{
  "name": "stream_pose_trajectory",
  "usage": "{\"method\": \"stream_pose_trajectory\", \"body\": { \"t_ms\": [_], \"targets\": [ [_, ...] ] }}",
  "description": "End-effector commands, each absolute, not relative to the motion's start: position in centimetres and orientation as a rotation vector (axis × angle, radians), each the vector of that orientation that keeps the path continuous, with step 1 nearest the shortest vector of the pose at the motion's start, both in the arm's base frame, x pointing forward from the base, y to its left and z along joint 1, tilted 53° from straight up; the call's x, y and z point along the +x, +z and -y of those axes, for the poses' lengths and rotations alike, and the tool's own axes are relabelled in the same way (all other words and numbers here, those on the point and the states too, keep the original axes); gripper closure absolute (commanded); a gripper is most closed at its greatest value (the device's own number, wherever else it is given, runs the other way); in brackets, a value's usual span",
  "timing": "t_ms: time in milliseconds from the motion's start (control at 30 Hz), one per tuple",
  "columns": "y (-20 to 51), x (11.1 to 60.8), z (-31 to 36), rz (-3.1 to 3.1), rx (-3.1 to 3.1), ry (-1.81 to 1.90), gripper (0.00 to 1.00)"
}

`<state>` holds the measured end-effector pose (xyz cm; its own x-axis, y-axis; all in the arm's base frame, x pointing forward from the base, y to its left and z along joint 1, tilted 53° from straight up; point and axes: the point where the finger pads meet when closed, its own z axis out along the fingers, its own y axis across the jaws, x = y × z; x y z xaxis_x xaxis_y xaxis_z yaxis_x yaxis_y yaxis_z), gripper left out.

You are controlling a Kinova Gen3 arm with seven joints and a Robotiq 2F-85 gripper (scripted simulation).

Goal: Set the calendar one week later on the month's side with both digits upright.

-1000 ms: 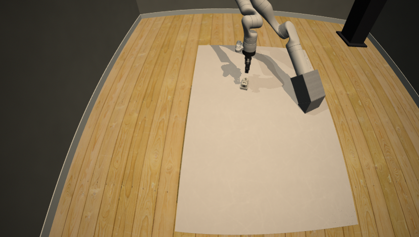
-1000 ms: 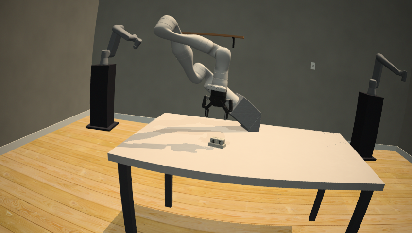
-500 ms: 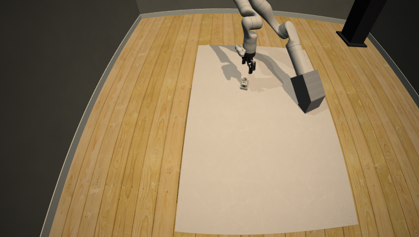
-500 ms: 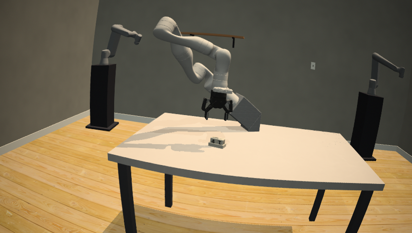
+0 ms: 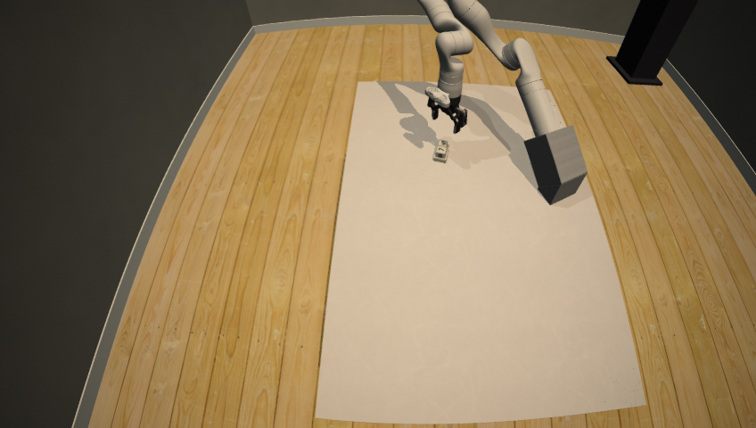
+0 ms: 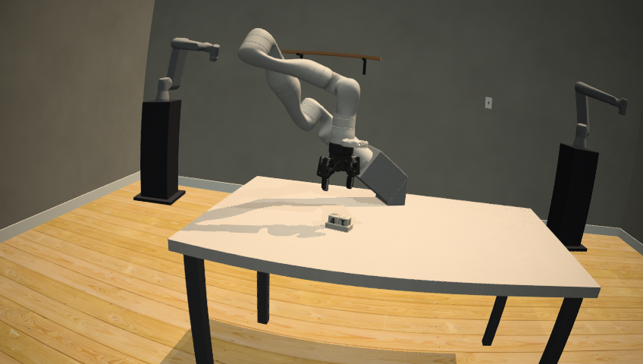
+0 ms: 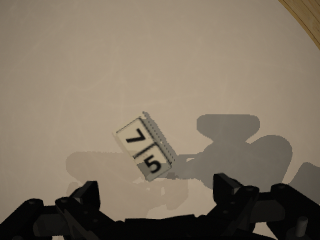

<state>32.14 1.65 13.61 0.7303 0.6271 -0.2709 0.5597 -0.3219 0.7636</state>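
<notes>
A pale desk on dark legs stands on a plank floor, with grey walls and a light skirting around the room. Two black pedestals flank it, one at the left and one at the right, each carrying a small grey arm. A wooden rail on dark brackets and a small white plate are fixed to the back wall.
</notes>
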Motion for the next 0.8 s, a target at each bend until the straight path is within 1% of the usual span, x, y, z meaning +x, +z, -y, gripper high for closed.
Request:
{"method": "stream_pose_trajectory", "body": {
  "t_ms": [0,767],
  "targets": [
    [13.51,32.16,-1.45,-0.956,1.981,0.054,0.00],
    [13.13,32.37,-1.20,-1.310,1.781,-0.147,0.00]
  ]
}}
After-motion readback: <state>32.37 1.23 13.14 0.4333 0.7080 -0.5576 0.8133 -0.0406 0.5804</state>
